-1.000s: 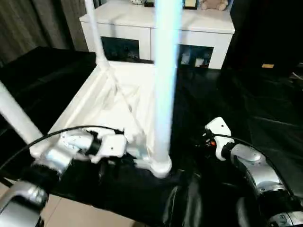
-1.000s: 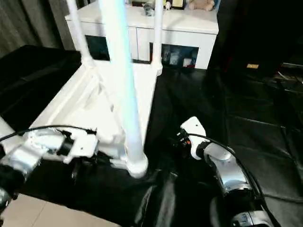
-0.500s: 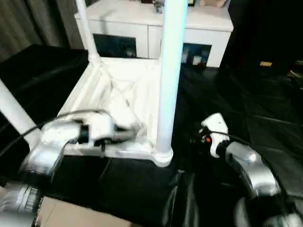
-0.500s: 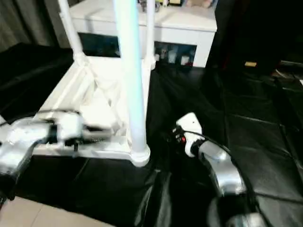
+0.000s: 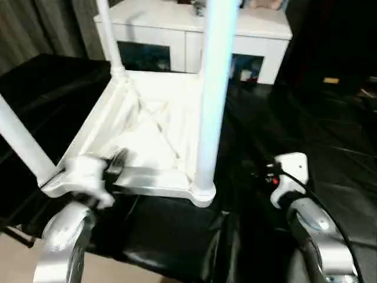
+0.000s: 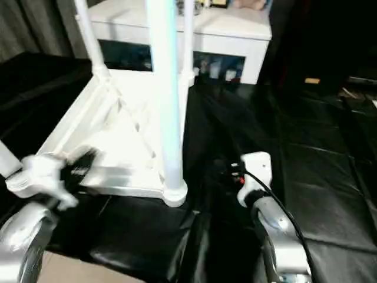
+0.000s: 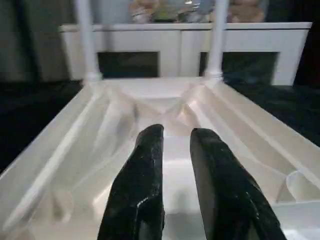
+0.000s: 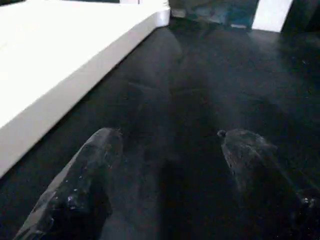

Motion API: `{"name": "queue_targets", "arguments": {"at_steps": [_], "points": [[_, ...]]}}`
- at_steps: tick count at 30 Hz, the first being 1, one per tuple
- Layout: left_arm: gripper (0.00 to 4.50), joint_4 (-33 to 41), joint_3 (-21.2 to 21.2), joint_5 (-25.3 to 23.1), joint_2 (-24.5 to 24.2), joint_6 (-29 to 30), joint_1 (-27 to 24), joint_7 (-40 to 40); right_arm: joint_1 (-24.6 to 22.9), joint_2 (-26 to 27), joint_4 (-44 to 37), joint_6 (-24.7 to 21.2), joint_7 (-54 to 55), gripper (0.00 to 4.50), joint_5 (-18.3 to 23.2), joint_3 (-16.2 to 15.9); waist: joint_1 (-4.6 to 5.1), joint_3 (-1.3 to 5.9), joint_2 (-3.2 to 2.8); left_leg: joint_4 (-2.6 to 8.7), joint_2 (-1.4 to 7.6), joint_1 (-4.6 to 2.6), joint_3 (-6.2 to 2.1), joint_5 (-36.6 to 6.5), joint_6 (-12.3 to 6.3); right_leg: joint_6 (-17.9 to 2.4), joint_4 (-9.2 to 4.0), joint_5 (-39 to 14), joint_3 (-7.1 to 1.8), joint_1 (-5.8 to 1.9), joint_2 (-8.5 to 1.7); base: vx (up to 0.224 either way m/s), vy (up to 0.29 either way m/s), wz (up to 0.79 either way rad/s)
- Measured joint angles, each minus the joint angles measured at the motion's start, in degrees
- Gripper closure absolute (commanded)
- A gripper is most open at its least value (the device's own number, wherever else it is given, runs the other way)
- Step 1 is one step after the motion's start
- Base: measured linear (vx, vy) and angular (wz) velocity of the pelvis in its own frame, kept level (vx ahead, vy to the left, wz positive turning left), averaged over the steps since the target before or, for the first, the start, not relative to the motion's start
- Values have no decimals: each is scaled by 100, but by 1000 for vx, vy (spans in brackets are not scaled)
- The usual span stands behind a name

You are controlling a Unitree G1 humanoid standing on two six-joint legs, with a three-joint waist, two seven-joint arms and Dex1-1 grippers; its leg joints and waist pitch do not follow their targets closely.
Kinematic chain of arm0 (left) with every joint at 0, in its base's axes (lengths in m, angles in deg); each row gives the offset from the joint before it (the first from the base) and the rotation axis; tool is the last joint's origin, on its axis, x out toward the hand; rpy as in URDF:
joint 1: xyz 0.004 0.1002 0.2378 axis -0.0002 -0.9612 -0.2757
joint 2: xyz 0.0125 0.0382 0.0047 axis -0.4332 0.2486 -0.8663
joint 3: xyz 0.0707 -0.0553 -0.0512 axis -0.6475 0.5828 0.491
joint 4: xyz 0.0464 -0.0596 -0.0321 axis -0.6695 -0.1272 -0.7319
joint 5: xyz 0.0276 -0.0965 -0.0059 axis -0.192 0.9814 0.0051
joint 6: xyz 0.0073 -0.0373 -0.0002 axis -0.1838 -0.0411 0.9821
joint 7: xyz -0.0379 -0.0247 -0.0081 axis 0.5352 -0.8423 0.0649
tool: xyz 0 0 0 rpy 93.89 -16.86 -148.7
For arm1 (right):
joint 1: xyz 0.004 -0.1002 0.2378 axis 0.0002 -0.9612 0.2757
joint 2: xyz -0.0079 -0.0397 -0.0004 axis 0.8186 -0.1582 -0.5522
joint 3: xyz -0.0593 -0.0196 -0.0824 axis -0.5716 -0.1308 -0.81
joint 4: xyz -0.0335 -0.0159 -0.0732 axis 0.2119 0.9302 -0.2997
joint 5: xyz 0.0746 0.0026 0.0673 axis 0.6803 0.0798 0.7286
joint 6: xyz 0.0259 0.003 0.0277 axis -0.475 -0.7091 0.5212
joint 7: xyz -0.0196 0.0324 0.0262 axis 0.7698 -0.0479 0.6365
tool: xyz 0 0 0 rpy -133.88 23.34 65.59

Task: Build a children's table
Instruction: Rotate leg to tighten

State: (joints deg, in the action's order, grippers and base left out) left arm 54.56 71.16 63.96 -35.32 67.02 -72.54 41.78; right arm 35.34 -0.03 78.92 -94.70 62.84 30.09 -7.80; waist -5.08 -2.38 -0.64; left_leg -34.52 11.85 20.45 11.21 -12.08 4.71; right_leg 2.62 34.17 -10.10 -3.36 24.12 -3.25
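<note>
Two claws moving | your left gripper, narrowly parted and empty, is hovering over the upturned children's table | right gripper, wide and empty, is moving beside it | legs are pointing up

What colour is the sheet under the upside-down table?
Black and glossy, the sheet shows best in the left eye view, around the white table.

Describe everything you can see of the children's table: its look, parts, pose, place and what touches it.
The children's table is white, plastic-looking, and lies upside down on a black sheet, its ribbed underside facing up inside a raised rim. Round white legs stand upright at its corners. A white cabinet stands behind. The left pincer hangs over the underside, empty, fingers slightly parted.
</note>
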Motion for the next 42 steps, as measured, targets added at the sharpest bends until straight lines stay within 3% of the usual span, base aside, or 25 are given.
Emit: {"name": "queue_targets", "arguments": {"at_steps": [1, 4, 6, 7, 9, 10, 11, 12, 13, 14, 15, 16, 17, 18, 20, 24, 26, 29, 30, 31, 32, 33, 35, 36, 42], "points": [[342, 49, -78, -78, 141, 11, -91, -115, -175, -59, -73, -26, -51, 95, 13, 27, -27, 11, -30, -177, -99, 108, -194, -114, -254, 85, -21, 6, -30, -24, -37, 5, 111, -20], [342, 302, -112, -184, 249, 24, -271, -289, -306, -144, -190, -64, -247, 95, 62, 41, -41, 48, -86, -418, -345, 276, -384, -205, -391, 203, -79, 16, -82, -42, -185, -11, 213, 0], [342, 452, -117, -270, 220, 24, -414, -336, -386, -162, -370, -61, -459, 95, 151, -101, 43, 51, -47, -358, -454, 249, -257, -164, -502, 92, -165, -49, -63, -20, -272, -22, 234, 8], [342, 489, -119, -324, 221, 23, -541, -388, -429, -168, -435, -51, -618, 95, 223, -221, 107, 38, -71, -350, -498, 254, -238, -159, -597, -191, -91, -220, 74, -21, -340, -23, 237, 10], [342, 518, -107, -368, 219, 22, -675, -450, -506, -227, -497, -35, -759, 95, 303, -242, 194, 12, -68, -345, -571, 232, -183, -151, -724, -415, 450, -444, 555, 28, -320, -39, 219, 7], [342, 555, -108, -380, 223, 21, -707, -495, -531, -267, -531, -23, -854, 95, 336, -246, 213, 14, 2, -336, -649, 219, -87, -137, -780, -368, 626, -495, 754, -11, -188, -58, 163, -5], [342, 623, -130, -402, 259, 1, -752, -508, -546, -311, -558, 30, -917, 95, 406, -242, 218, 22, 129, -313, -733, 233, 35, -114, -823, -221, 582, -480, 740, -60, -97, -102, 139, -5], [342, 718, -202, -426, 354, -15, -810, -518, -630, -394, -582, 119, -980, 95, 462, -179, 233, 34, 180, -318, -765, 273, 58, -85, -884, -155, 518, -476, 678, -80, -161, -102, 139, -5], [342, 858, -411, -478, 482, -55, -965, -513, -782, -463, -523, 193, -1013, 95, 482, -70, 137, 28, 156, -823, -823, 393, -279, -277, -883, -54, 436, -388, 564, -90, -238, -113, 223, -9], [342, 926, -461, -494, 509, -125, -1132, -509, -795, -500, -476, 223, -1023, 95, 483, -38, 143, 6, 142, -1217, -815, 429, -604, -314, -732, -5, 401, -329, 595, -114, -338, -87, 312, -42], [342, 972, -451, -531, 491, -177, -1332, -508, -811, -457, -424, 297, -1022, 95, 487, 10, 163, -6, 128, -1228, -711, 296, -849, -346, -452, 40, 352, -281, 736, -155, -516, -87, 312, -42], [342, 1006, -444, -563, 442, -202, -1360, -519, -844, -427, -355, 407, -997, 95, 485, 95, 247, -41, 71, -718, -396, 61, -878, -486, 55, 45, 297, -279, 940, -187, -625, -91, 301, -32], [342, 1030, -442, -628, 421, -208, -1328, -558, -870, -404, -252, 447, -947, 95, 485, 140, 352, -87, 44, -704, -302, 79, -789, -501, -6, 36, 222, -292, 961, -223, -599, -159, 202, 23], [342, 1032, -440, -669, 418, -208, -1364, -590, -905, -372, -124, 450, -909, 95, 485, 163, 482, -108, 46, -662, -274, 95, -773, -507, -43, -87, 86, -363, 880, -301, -512, -159, 202, 23], [342, 1027, -409, -780, 387, -191, -1383, -715, -946, -360, -41, 459, -832, 95, 519, 334, 485, -132, 33, -518, -280, 74, -767, -508, -47, -403, 101, -393, 899, -495, -326, -152, 180, 13], [342, 1147, -340, -924, 362, -115, -1360, -840, -925, -510, -134, 593, -1093, 95, 752, 477, 479, -92, 22, -323, -417, 103, -736, -502, -48, -424, 194, -431, 882, -828, 27, -59, 118, -8], [342, 1148, -209, -860, 350, -74, -1324, -876, -1013, -639, -319, 581, -1450, 95, 905, 364, 491, -53, -50, -164, -446, 149, -788, 47, -312, -496, 302, -706, 859, -812, 122, -120, -6, -28], [342, 1137, -86, -755, 276, 131, -1118, -875, -1222, -745, -492, 445, -1880, 95, 1126, 195, 481, 3, 17, -37, -510, 204, -923, 95, -237, -364, 338, -748, 838, -710, 113, -145, -102, -29], [342, 1135, -104, -681, 226, 237, -1032, -838, -1245, -825, -605, 338, -1987, 95, 1205, 168, 459, -4, 25, -6, -504, 204, -900, 18, -276, -375, 325, -739, 852, -663, 106, -147, -159, -24], [312, 1131, -105, -534, 198, 342, -921, -765, -1232, -873, -741, 207, -2054, 95, 1301, 158, 371, -26, 50, -204, -486, 206, -759, -21, -344, -360, 314, -720, 897, -602, 53, -120, -130, -35], [308, 1133, -89, -438, 152, 404, -873, -734, -1181, -867, -823, 83, -2090, 95, 1374, 105, 313, -26, 49, -307, -480, 182, -726, -21, -343, -355, 313, -715, 937, -582, 2, -75, -94, -51], [308, 1136, -62, -369, 102, 435, -831, -718, -1125, -858, -901, 12, -2115, 69, 1416, 51, 279, -18, 30, -269, -469, 156, -706, -24, -335, -354, 301, -714, 989, -546, -12, -75, -94, -51], [302, 1127, 54, -306, 14, 458, -670, -670, -974, -816, -1016, -112, -2132, 63, 1436, -138, 206, 5, -95, 15, -375, 139, -712, 67, -189, -408, 285, -635, 1155, -476, 27, -23, -30, -16], [287, 1125, 140, -303, -32, 476, -618, -676, -876, -749, -1019, -170, -2127, 63, 1435, -273, 179, -2, -95, 11, -317, 154, -706, 117, -105, -429, 273, -589, 1218, -474, 30, 0, 0, 0], [234, 1155, 541, -60, -28, 776, -507, -824, -564, -704, -1023, -437, -2326, 7, 1441, -713, 29, -2, -70, 29, -247, 152, -558, 114, -100, -440, 197, -535, 1188, -508, 26, 0, 0, 0]]}}
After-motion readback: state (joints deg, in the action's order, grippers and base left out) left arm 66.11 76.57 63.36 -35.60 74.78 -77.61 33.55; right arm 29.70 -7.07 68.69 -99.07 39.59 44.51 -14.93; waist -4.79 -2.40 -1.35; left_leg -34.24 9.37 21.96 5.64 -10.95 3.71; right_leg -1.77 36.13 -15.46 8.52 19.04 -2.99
